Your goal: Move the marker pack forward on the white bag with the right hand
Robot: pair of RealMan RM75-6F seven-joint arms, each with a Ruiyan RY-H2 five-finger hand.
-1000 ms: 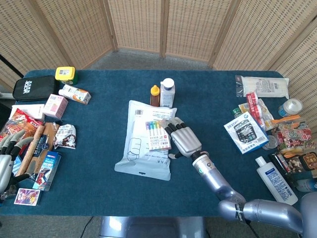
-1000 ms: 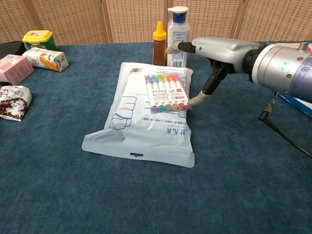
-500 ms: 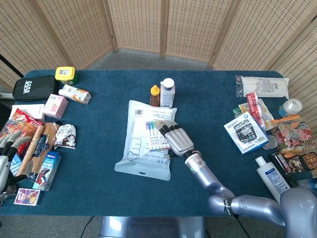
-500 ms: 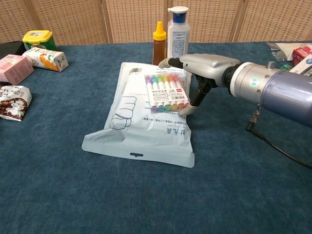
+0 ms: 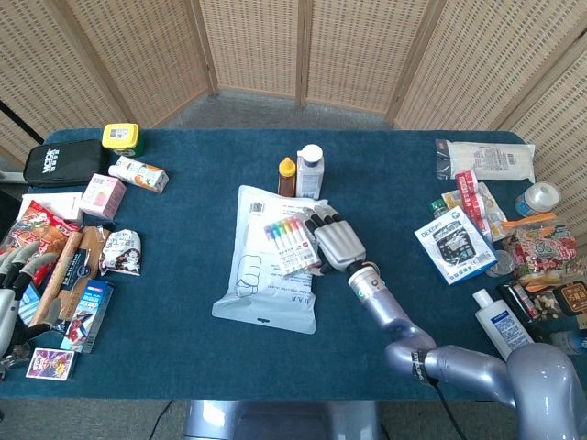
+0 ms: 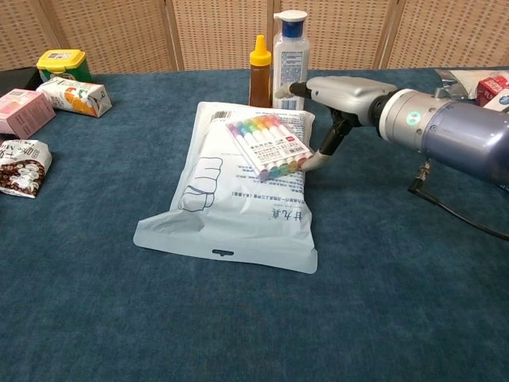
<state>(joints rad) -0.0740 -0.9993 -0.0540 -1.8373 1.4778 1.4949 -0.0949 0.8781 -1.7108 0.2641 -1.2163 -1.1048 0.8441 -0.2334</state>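
Observation:
The marker pack lies askew on the far part of the white bag, its far end turned to the left. My right hand is at the pack's right edge. Its fingers lie over that edge and its thumb presses the pack's near right corner, so it pushes the pack. My left hand hovers over the table's left edge with fingers apart, holding nothing. It shows only in the head view.
An amber squeeze bottle and a white bottle stand right behind the bag. Snack packs and boxes crowd the left side. A calculator box and more packs line the right.
The right hand has shifted away from me along the pack's right edge, and the pack has swung so its far end points left. The left hand has stayed put.

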